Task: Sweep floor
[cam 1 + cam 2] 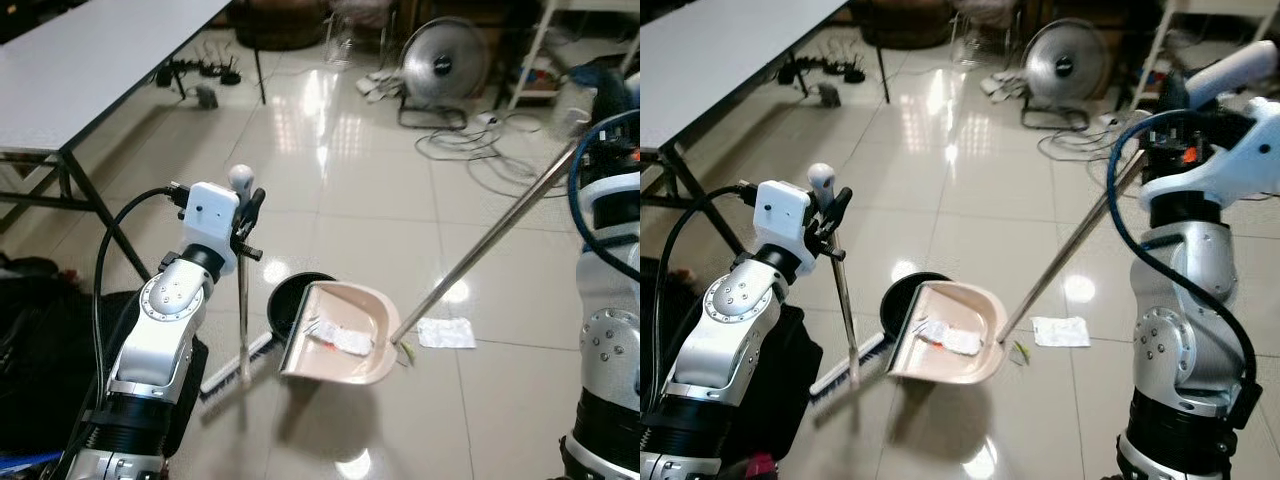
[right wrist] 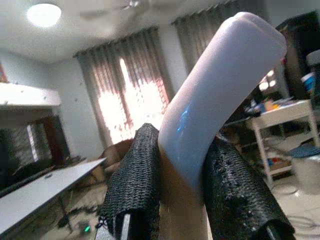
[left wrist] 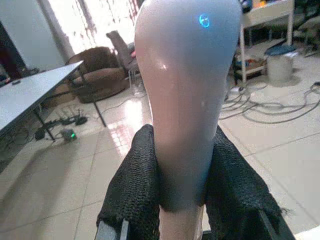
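Holding the broom upright, the left gripper has both black fingers closed tight around the top of the handle, just under its rounded white knob; the brush head rests on the tile floor straight below that gripper, just left of the dustpan. The right gripper is clamped on the pale curved grip of the dustpan's long metal handle, fingers pressed to both sides; the pole slants down and away from it toward the left arm. Dustpan is beige, tilted, with crumpled white scrap inside. A black round bin sits behind the pan, partly hidden. One flat white paper lies on the floor just past the pole's foot, on the right gripper's side. Farther off: grey table, floor fan, loose cables.
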You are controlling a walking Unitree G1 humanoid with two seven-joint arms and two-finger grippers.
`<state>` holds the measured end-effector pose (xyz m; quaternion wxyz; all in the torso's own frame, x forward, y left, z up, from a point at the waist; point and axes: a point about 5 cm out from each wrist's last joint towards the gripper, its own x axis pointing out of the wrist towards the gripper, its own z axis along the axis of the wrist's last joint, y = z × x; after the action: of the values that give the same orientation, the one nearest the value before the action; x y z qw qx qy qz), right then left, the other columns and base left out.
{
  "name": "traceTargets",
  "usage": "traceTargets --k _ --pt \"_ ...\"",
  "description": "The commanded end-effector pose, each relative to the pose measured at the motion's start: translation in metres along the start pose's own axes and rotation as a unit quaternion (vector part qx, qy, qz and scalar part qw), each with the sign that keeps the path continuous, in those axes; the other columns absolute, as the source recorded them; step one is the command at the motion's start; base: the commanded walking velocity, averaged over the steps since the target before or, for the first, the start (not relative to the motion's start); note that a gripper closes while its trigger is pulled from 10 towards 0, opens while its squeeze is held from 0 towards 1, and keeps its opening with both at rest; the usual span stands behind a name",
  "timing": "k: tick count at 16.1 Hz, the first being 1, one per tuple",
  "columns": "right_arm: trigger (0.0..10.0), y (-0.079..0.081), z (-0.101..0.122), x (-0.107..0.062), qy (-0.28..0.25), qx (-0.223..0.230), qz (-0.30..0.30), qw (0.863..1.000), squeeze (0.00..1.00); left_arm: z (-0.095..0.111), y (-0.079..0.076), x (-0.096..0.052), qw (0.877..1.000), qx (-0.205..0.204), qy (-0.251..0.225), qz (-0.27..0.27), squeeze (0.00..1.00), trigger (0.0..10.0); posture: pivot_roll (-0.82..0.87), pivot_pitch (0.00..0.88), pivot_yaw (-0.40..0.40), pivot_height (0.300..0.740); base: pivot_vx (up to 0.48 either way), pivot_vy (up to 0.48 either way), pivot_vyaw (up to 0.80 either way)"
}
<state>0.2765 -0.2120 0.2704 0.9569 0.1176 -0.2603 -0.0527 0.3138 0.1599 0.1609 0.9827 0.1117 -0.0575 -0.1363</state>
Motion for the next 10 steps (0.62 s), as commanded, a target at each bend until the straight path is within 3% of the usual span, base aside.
traceTargets --k 1,2,6,10 --pt "10.0 0.0066 0.0098 0.0016 -0.019 0.006 0.012 1.000 0.00 0.0078 0.0037 -0.0019 1.000 0.012 -0.013 0.011 0.00 10.0 0.00 0.014 0.044 0.740 0.386 0.000 0.00" --pt "10.0 0.0079 0.0091 0.0022 -0.011 -0.004 0.018 1.000 0.00 0.0074 0.0038 -0.0026 1.000 0.012 -0.011 0.013 0.00 10.0 0.00 0.014 0.041 0.740 0.390 0.000 0.00" --pt "10.0 0.0077 0.0085 0.0029 -0.009 -0.005 0.015 1.000 0.00 0.0061 0.0036 -0.0032 1.000 0.011 -0.007 0.016 0.00 10.0 0.00 0.012 0.038 0.740 0.390 0.000 0.80" --pt "10.0 0.0063 0.0091 0.0033 -0.010 0.002 0.009 1.000 0.00 0.0040 0.0051 -0.0048 1.000 0.014 -0.003 0.017 0.00 10.0 0.00 0.009 0.037 0.740 0.389 0.000 0.00"
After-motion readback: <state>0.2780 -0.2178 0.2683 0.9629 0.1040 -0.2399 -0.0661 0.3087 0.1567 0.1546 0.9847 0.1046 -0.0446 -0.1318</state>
